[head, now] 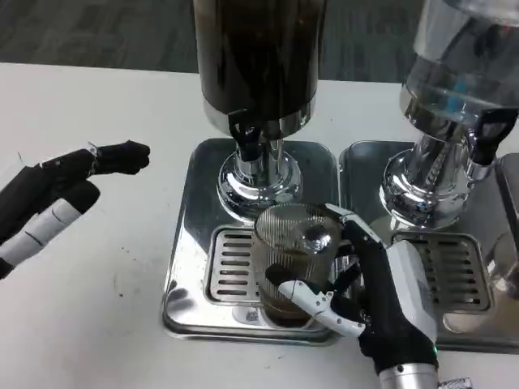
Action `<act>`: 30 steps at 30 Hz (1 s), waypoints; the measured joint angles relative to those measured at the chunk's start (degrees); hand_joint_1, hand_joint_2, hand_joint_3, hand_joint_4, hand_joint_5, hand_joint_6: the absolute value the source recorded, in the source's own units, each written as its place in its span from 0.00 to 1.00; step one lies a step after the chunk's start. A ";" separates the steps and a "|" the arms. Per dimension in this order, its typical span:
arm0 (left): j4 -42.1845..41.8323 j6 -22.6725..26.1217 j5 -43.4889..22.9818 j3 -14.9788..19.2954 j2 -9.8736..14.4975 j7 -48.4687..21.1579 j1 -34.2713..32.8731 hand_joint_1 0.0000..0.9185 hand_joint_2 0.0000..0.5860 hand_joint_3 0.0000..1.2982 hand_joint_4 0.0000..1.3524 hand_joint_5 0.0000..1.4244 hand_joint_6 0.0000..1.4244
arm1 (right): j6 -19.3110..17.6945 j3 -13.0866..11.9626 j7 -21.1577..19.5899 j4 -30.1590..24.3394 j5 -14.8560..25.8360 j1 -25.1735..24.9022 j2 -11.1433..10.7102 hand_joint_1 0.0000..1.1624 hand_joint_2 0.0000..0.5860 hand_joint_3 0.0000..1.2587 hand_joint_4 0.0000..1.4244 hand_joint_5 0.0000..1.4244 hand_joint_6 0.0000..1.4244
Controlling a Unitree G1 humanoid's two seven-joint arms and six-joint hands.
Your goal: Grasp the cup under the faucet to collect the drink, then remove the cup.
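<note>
A ribbed clear cup (pixel 292 251) is over the front right of the left dispenser's tray, with a little dark drink at its bottom. Above it is the black faucet (pixel 246 138) of the dark-filled drink dispenser (pixel 258 57). My right hand (pixel 377 288) wraps the cup from the right, one finger along its lower front and others behind its rim. My left hand (pixel 61 198) hovers over the table at the far left, fingers apart and pointing right, holding nothing.
The cup's steel drip tray (pixel 186 243) sits mid-table. A second dispenser (pixel 458 81) with clear contents stands on its own tray (pixel 365 170) to the right, close to my right forearm. White tabletop spreads to the left.
</note>
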 measured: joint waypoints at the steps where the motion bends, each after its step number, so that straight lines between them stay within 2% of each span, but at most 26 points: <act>1: 0.00 -0.04 0.00 -0.05 -0.04 -0.01 0.00 0.00 0.21 0.23 0.20 0.18 0.11 | -0.02 -0.20 -0.04 -0.19 0.00 0.16 0.00 0.54 0.40 0.35 0.40 0.52 0.69; 10: 0.00 -2.12 0.45 -2.52 -0.42 -0.37 0.24 0.00 0.20 0.21 0.17 0.17 0.11 | -0.59 -2.09 -0.04 -3.36 0.94 1.59 -0.05 0.56 0.41 0.36 0.41 0.52 0.70; 18: 0.00 -4.69 2.64 -4.40 -0.41 -0.35 1.56 0.00 0.20 0.18 0.12 0.14 0.10 | -1.12 -2.72 -0.04 -6.32 1.11 3.30 -0.07 0.56 0.41 0.36 0.41 0.53 0.72; 25: 0.01 -10.75 7.43 -5.66 0.56 0.51 2.88 0.00 0.21 0.10 0.01 0.04 0.06 | -1.44 -2.80 0.18 -9.35 1.49 4.71 -0.07 0.57 0.42 0.36 0.41 0.54 0.72; 30: 0.02 -15.80 11.86 -6.11 2.53 3.35 3.95 0.00 0.21 0.04 0.00 0.00 0.03 | -1.65 -2.85 0.57 -10.92 1.81 5.62 -0.17 0.57 0.42 0.37 0.41 0.54 0.73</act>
